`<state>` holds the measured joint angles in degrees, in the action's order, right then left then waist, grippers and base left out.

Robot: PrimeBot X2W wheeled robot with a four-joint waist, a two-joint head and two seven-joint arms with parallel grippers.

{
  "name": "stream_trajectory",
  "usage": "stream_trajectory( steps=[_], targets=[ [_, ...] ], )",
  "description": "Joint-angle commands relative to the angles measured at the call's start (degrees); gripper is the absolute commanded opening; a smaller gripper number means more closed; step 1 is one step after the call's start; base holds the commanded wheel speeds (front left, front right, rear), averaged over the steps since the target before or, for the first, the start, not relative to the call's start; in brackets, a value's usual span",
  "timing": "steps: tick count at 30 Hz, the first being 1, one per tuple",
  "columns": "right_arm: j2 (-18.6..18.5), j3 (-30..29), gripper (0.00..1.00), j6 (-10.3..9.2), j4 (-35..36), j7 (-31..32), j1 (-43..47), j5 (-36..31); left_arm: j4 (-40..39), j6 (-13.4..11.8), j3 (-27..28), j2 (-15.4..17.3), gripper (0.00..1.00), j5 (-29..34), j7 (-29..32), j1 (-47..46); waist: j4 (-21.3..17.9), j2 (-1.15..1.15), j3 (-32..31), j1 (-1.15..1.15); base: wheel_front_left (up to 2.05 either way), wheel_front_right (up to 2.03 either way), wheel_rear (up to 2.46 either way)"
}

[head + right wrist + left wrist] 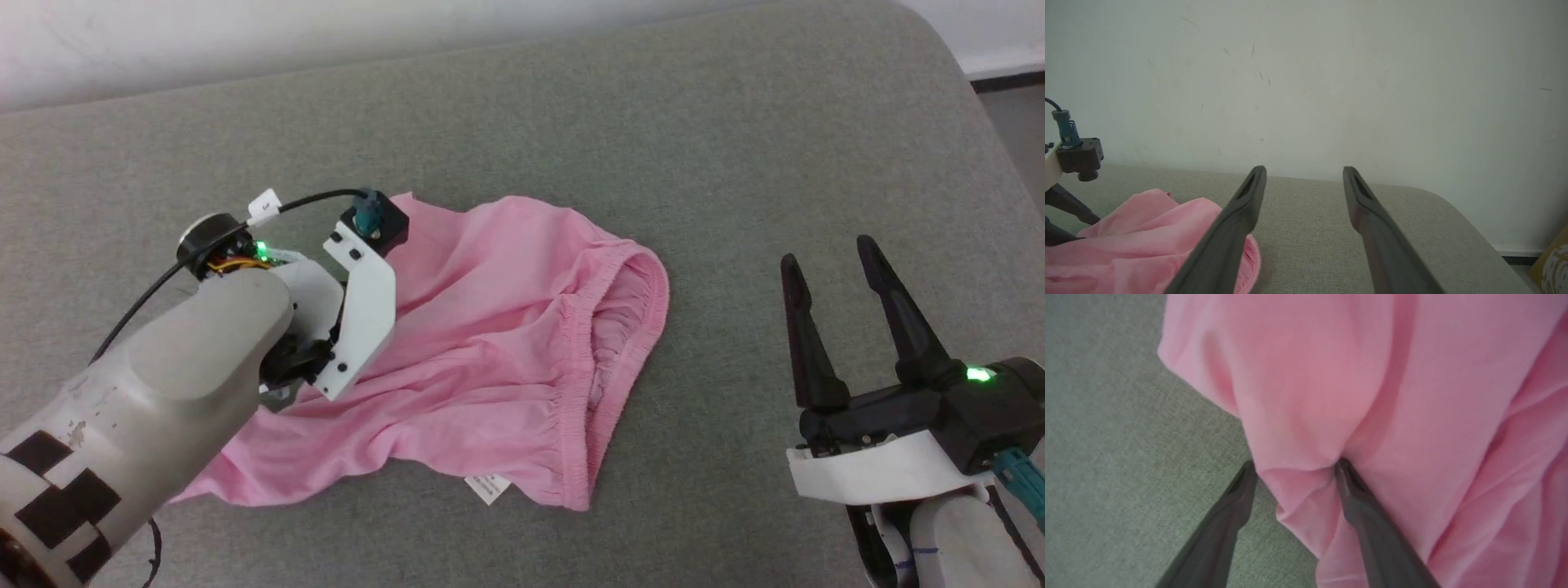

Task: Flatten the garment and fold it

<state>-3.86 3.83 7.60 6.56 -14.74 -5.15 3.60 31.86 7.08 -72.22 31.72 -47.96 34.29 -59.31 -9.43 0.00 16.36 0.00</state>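
Note:
The garment [506, 327], light pink shorts, lies crumpled in the middle of the grey table [653, 122]. Its gathered waistband [608, 327] faces right and a small white label [487, 487] pokes out at its near edge. My left wrist [359, 318] hangs over the garment's left part and hides the fingers there. In the left wrist view my left gripper [1295, 464] is open, its tips down on the cloth with a raised fold of the garment [1372, 375] between them. My right gripper [829, 261] stands open and empty, well right of the waistband. The garment [1147, 237] lies left of the right gripper [1304, 169].
The padded grey table ends in a rounded far right corner [939, 49] against a white wall [1331, 61]. Floor [1016, 122] shows past the table's right edge. A cardboard box [1551, 261] sits low at the right. Bare table lies between the garment and my right gripper.

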Motion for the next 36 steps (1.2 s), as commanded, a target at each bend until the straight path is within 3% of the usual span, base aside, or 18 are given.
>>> stream_trajectory(
  steps=[1, 2, 7, 12, 19, 24, 31, 32, 33, 34, 36],
  targets=[
    [0.1, 0.0, 1.0, -0.11, 0.1, -0.3, -0.9, 0.1, 0.3, 0.4, -1.0, -0.6, 0.94, 0.8, 0.7, 2.0, -1.5, 0.0, 1.9, 0.0, 0.0, 0.0, 0.0],
    [0.1, -0.1, 1.0, -0.11, 0.1, -0.3, -1.0, 0.1, -0.2, 0.4, -1.0, -0.7, 0.0, 1.1, 0.7, 2.0, -1.4, 0.0, 2.0, 0.0, 0.0, 0.0, 0.0],
    [0.2, -0.4, 1.0, -0.11, 0.2, -0.3, -1.3, 0.0, -2.3, 0.4, -0.7, 0.4, 0.0, 1.9, -5.1, -2.6, -1.1, 0.0, 2.6, 0.0, 0.0, 0.0, 0.0],
    [0.3, 0.5, 1.0, -0.11, 0.6, -0.3, -3.0, 0.2, 0.8, 0.4, 2.3, 0.8, 0.0, 3.6, -12.6, -10.2, -2.3, 0.0, 4.6, 0.0, 0.0, 0.0, 0.0],
    [0.5, 2.1, 1.0, -0.11, 1.5, -0.3, -5.7, 0.5, 11.9, -3.9, 5.8, -0.6, 0.0, 6.5, -21.0, -16.7, -6.2, 0.0, 9.8, 0.0, 0.0, 0.0, 0.0],
    [0.8, 2.6, 1.0, -0.11, 1.8, -0.3, -7.1, 1.0, 21.5, -5.3, 5.3, -1.1, 0.0, 8.2, -25.1, -16.8, -9.0, 0.0, 12.9, 0.0, 0.0, 0.0, 0.0],
    [0.9, 2.2, 1.0, -0.11, 1.5, -0.3, -7.4, 1.0, 30.7, -3.8, 5.1, -2.5, 0.0, 6.3, -25.3, -12.7, -9.5, 0.0, 12.9, 0.0, 0.0, 0.0, 0.0],
    [0.9, 1.9, 1.0, -0.11, 1.5, -0.3, -7.3, 0.8, 31.0, -3.7, 5.2, -3.2, 0.06, 6.0, -26.1, -12.4, -9.1, 0.0, 12.5, 0.0, 0.0, 0.0, 0.0],
    [0.9, 1.7, 1.0, -0.11, 1.5, -0.3, -7.3, 0.6, 31.1, -3.6, 5.3, -3.9, 0.94, 5.9, -27.3, -12.3, -8.5, 0.0, 11.9, 0.0, 0.0, 0.0, 0.0],
    [0.9, 1.6, 1.0, -0.11, 1.4, -0.3, -7.3, 0.3, 31.1, -3.6, 5.8, -4.6, 1.0, 5.6, -29.1, -12.3, -7.9, 0.0, 11.1, 0.0, 0.0, 0.0, 0.0],
    [0.4, 1.4, 1.0, -0.11, 1.5, -0.3, -7.5, -0.5, 31.0, -3.3, 5.9, -5.7, 1.0, 5.6, -32.4, -12.1, -6.8, 0.0, 9.5, 0.0, 0.0, 0.0, 0.0]
  ],
)
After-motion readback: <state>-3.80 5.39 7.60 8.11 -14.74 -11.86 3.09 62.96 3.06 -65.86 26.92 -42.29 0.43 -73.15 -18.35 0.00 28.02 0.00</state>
